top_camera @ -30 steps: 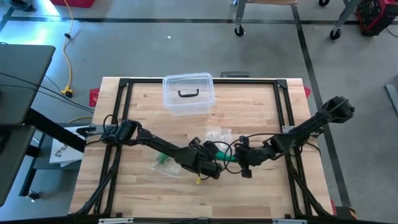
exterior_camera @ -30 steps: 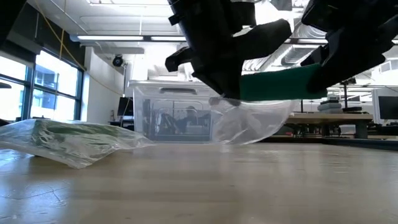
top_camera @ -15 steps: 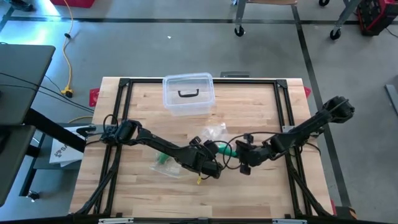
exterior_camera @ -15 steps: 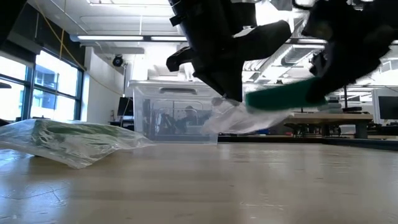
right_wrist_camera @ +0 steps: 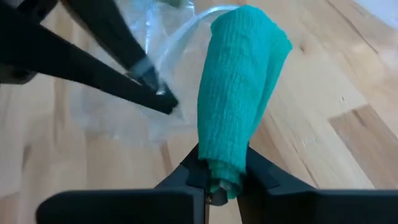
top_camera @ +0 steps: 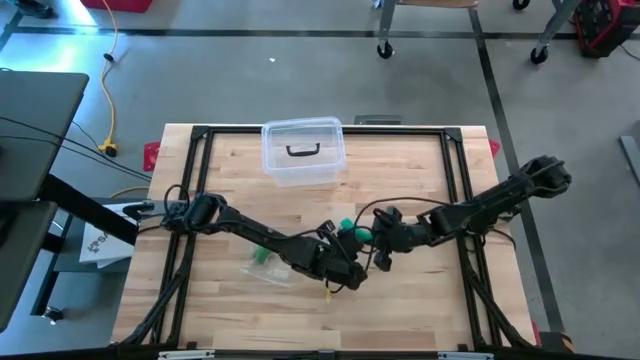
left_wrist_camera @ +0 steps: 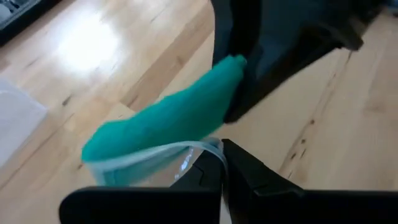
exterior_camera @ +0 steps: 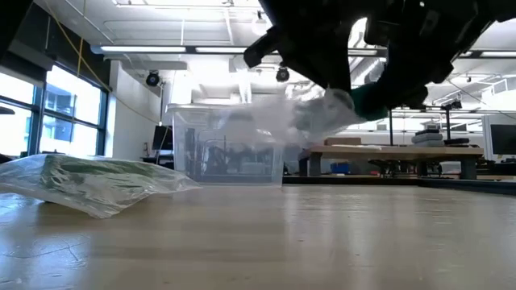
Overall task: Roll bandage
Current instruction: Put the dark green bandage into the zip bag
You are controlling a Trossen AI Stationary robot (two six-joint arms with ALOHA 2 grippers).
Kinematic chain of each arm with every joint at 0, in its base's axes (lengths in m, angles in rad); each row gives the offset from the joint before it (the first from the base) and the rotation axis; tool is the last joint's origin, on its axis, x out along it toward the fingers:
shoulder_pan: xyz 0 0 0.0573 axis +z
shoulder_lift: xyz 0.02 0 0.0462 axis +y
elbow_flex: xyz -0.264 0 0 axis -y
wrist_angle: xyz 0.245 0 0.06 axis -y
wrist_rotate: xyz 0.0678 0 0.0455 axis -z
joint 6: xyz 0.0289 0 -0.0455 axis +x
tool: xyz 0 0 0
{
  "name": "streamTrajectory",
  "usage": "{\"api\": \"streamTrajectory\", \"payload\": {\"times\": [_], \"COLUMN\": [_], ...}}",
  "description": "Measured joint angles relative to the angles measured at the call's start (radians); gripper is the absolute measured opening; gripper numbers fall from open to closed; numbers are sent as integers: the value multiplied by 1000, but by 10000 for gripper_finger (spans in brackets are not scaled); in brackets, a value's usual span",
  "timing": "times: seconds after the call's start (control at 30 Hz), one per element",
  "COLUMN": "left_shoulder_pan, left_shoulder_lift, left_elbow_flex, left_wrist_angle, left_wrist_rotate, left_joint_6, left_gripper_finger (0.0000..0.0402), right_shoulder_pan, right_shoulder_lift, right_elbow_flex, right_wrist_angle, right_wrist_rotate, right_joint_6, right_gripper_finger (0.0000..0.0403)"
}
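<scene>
Bandage [right_wrist_camera: 239,93] pinched in my right gripper [right_wrist_camera: 222,163]; left gripper [left_wrist_camera: 219,163] clamps its clear wrapper [right_wrist_camera: 134,106], well in front of the lidded box [top_camera: 303,151]. Unwrapping step; next I'd pull them apart.

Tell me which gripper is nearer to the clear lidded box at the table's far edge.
Right, narrowly. The right gripper, holding the green bandage, sits closer to the clear lidded box than the left gripper, shut on the plastic wrapper, which lies nearer the front edge.
</scene>
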Motion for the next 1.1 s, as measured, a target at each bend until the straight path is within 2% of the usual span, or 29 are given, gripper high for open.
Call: {"api": "streamTrajectory", "payload": {"times": [0.13, 0.33, 0.63, 0.77, 0.97, 1.03, 1.1], "left_shoulder_pan": [3, 0, 3, 2, -5, -7, -5], "left_shoulder_lift": [0, -2, -14, -14, -20, -21, -21], "left_elbow_flex": [2, 4, 3, 2, 1, 3, 6], "left_wrist_angle": [-28, -113, -116, -117, -118, -119, -118], "left_wrist_rotate": [3, 79, 154, 205, 219, 225, 247], "left_joint_6": [9, 46, 293, 376, 410, 411, 425], "left_gripper_finger": [0, 0, 0, 0, 0, 0, 0], "right_shoulder_pan": [-3, -8, -53, -69, -57, -51, -51], "right_shoulder_lift": [-4, -4, 2, 14, 98, 134, 165], "right_elbow_flex": [9, 84, 107, 109, 109, 109, 108], "right_wrist_angle": [25, -105, -145, -189, -154, -81, -1], "right_wrist_rotate": [-62, -264, -339, -298, -435, -400, -320], "right_joint_6": [-109, -163, -123, -108, -306, -334, -326], "right_gripper_finger": [60, 77, 78, 78, 78, 78, 78]}}
